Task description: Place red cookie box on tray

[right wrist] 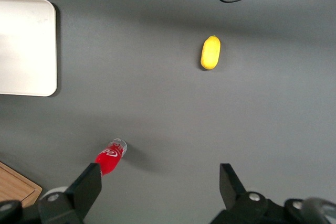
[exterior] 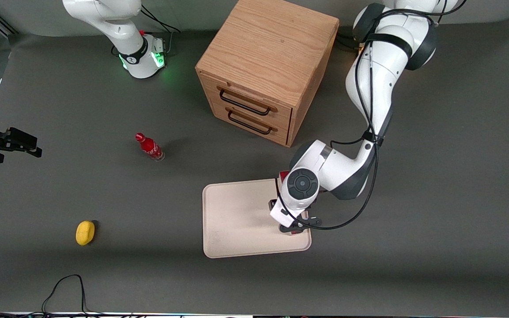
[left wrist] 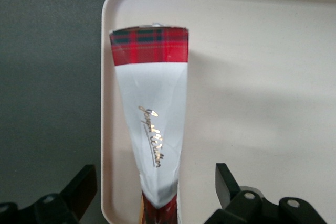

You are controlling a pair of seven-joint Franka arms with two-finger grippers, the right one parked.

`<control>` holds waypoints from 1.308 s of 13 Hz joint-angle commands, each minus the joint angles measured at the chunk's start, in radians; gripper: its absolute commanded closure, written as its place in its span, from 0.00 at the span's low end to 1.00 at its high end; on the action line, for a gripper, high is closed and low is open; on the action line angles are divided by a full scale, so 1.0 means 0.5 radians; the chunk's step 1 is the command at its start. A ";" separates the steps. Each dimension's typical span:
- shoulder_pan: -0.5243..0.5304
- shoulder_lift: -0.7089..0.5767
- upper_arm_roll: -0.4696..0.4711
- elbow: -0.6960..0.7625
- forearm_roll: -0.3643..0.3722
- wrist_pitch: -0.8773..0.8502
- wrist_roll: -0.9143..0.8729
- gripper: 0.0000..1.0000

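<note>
A dark grey table [exterior: 435, 212] fills the space, with a wooden drawer cabinet [exterior: 265, 66] standing on it, both drawers closed. Nearer the front camera lies the cream tray [exterior: 237, 221], and the red cookie box [left wrist: 152, 129] rests on it along the edge at the working arm's end, its tartan end close to a rounded corner of the tray. Nothing else is in the tray. The gripper [left wrist: 152, 195] hangs right over the box, its two black fingers [left wrist: 226, 182] spread apart on either side and not touching the carton. Toward the parked arm's end, a small red bottle [exterior: 150, 147] and a yellow lemon-like thing [exterior: 85, 232] sit on the bare table.
</note>
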 commanded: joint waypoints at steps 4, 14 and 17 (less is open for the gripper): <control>0.088 -0.405 0.001 -0.046 -0.103 -0.518 0.150 0.00; 0.542 -2.071 0.181 -1.750 -0.223 -0.464 1.018 0.00; 0.549 -2.283 0.467 -1.923 -0.257 -0.445 1.251 0.00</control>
